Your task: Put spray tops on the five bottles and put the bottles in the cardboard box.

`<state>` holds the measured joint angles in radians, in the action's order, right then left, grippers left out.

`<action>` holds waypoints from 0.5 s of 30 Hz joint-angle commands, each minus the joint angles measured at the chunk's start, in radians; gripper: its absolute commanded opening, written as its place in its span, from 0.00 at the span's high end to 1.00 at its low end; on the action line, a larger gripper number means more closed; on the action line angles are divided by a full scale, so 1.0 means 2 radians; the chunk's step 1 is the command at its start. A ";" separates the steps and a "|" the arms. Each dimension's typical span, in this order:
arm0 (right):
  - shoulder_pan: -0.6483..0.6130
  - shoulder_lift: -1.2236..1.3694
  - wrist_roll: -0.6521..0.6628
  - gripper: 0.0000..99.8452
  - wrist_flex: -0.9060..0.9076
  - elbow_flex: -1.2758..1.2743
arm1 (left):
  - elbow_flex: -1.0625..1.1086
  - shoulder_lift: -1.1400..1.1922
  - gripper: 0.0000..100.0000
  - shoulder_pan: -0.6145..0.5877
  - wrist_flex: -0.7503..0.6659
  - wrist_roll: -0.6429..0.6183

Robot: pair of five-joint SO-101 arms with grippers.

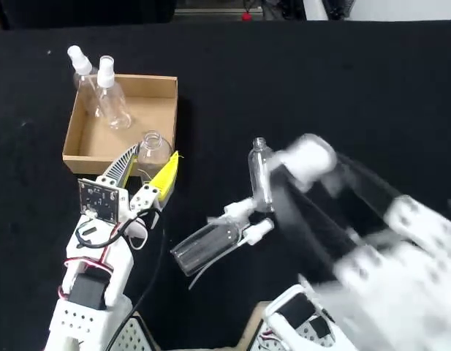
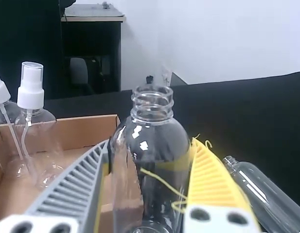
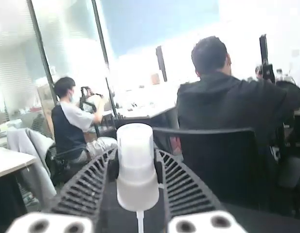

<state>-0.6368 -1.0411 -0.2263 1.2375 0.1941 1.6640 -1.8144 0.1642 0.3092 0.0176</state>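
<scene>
Open bottle (image 2: 152, 104) being clasped upright by left gripper (image 1: 153, 155) at cardboard box (image 1: 161, 86) corner. Spray top (image 3: 136, 184) being pinched by right gripper (image 3: 135, 153), aloft. Judged best: tube to be centred over mouth, bottle being held vertical.

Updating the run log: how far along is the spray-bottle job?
Done: two capped bottles stand in the cardboard box. In hand: left gripper holds an uncapped bottle at the box's edge; right gripper holds a spray top. Remaining: two lying bottles and two loose tops beside them.
</scene>
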 commanded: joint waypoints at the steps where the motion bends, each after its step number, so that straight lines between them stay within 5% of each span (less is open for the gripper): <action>1: 0.008 -0.001 0.008 0.99 -0.123 -0.125 | -0.006 -0.005 0.89 0.006 -0.007 -0.002; 15: 0.046 0.068 0.010 0.99 -0.463 -0.341 | -0.006 -0.005 0.89 0.006 -0.007 -0.002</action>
<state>-0.5984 -0.9444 -0.2202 0.4212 -0.4764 1.6640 -1.8144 0.1642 0.3092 0.0176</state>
